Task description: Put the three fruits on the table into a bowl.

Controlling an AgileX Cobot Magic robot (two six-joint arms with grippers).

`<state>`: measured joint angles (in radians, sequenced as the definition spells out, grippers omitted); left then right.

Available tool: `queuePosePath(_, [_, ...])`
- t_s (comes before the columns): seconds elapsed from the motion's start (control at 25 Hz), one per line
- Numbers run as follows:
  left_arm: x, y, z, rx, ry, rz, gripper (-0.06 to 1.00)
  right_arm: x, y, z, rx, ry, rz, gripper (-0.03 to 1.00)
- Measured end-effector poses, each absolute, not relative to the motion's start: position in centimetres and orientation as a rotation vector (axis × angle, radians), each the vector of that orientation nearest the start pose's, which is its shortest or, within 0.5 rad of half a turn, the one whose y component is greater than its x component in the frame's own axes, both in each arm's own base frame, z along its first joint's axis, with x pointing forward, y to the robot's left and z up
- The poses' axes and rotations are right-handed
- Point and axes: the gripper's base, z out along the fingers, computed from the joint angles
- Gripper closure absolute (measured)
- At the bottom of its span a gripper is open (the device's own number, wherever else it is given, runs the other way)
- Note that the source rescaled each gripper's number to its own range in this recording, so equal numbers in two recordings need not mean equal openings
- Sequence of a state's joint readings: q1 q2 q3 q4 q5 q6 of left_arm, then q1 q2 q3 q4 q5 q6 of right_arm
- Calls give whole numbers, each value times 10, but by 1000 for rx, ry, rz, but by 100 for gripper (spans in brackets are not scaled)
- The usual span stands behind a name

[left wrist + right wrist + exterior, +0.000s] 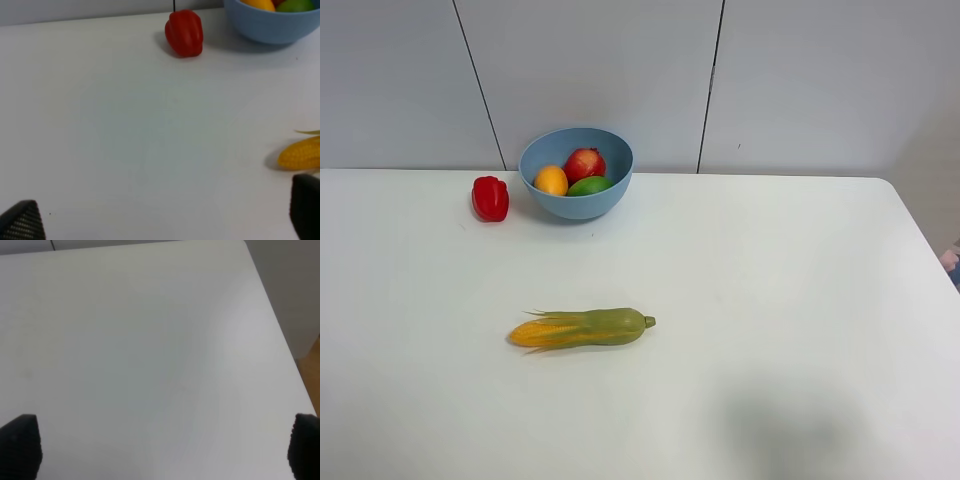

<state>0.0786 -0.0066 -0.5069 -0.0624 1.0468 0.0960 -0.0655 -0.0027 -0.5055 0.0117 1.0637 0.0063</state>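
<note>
Light-blue glossy bowl (576, 172) sits at the back of the table (770, 300), holding pomegranate (585, 163), mango (551, 180) and lime (590, 186). Fruits look smooth, rigid, likely slippery; grip each across its middle. Mango's long axis cannot be judged, half hidden. Left gripper (160, 220) and right gripper (160, 445) both gape wide, empty.

Pale grey panelled wall (620, 70) with dark vertical seams, evenly lit.

Black, seemingly textured claw fingertips (22, 222)
</note>
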Motion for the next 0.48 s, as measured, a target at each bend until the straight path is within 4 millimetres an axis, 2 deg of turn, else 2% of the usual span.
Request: queuePosePath(0.48, [-6, -5, 280, 20, 2015, 37, -6, -6, 1, 279, 74, 2038, -24, -2])
